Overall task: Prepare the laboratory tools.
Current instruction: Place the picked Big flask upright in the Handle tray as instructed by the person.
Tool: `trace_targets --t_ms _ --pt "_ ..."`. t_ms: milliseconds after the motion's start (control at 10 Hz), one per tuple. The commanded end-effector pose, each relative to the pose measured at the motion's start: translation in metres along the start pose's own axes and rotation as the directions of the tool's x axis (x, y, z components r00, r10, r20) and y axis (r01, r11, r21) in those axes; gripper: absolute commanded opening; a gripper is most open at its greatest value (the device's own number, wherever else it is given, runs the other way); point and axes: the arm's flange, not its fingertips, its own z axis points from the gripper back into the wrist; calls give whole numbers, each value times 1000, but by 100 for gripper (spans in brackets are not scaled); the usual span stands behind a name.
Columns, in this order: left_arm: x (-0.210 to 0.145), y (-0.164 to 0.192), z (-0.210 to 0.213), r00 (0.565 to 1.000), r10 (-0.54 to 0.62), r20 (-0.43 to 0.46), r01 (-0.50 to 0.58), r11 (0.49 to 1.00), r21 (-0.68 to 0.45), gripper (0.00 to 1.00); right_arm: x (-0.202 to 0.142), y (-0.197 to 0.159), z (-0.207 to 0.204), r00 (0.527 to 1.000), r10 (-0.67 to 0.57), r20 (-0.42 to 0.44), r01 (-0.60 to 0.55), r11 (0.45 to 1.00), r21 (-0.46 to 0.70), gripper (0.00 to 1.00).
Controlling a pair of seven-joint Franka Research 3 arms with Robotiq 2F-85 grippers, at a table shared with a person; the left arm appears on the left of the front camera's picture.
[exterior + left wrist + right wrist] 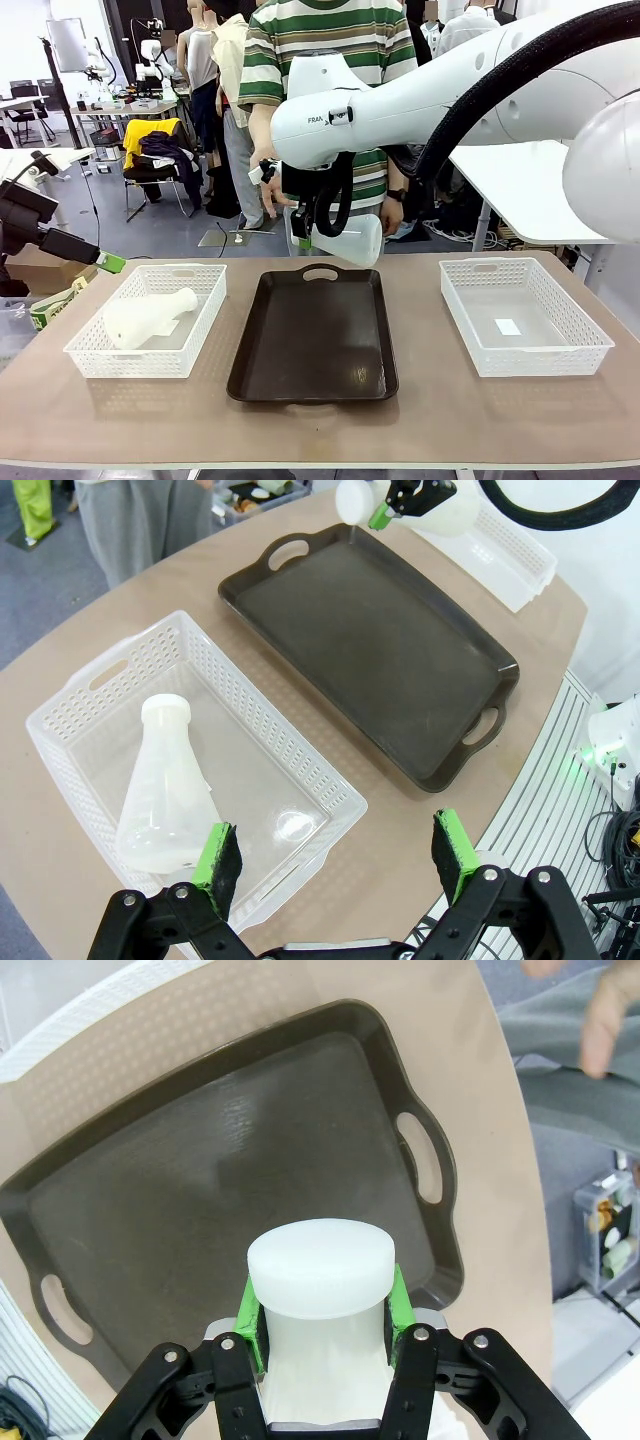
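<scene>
- Right gripper (324, 1308) pinches a frosted-white conical flask (350, 240) by the neck, above the far edge of the dark brown tray (310, 335).
- Left gripper (335, 858), jaws spread, is near a corner of the white mesh basket (250, 715), in which a second frosted flask (170, 790) lies.

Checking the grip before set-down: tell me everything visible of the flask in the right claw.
The flask is frosted translucent white, a wide cone tapering to a narrow neck with a flat top. It hangs nearly on its side above the far end of the dark tray, neck clamped in the right claw; nothing else touches it.
</scene>
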Motion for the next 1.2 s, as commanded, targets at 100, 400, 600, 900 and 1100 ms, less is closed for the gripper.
trace_targets --t_ms 100,400,600,900,1100 --pt "-1 4 0 1000 -17 15 17 1000 -18 100 1 1 2 1000 3 8 -3 1000 -6 0" --pt "-1 4 0 1000 -17 15 17 1000 -18 100 1 1 2 1000 3 8 -3 1000 -6 0" --pt "-1 4 0 1000 -17 15 17 1000 -18 100 1 1 2 1000 3 8 -3 1000 -6 0" --pt "-1 4 0 1000 -17 15 17 1000 -18 100 1 1 2 1000 3 8 -3 1000 -6 0" --pt "-1 4 0 1000 -17 15 17 1000 -18 100 1 1 2 1000 3 8 -3 1000 -6 0"
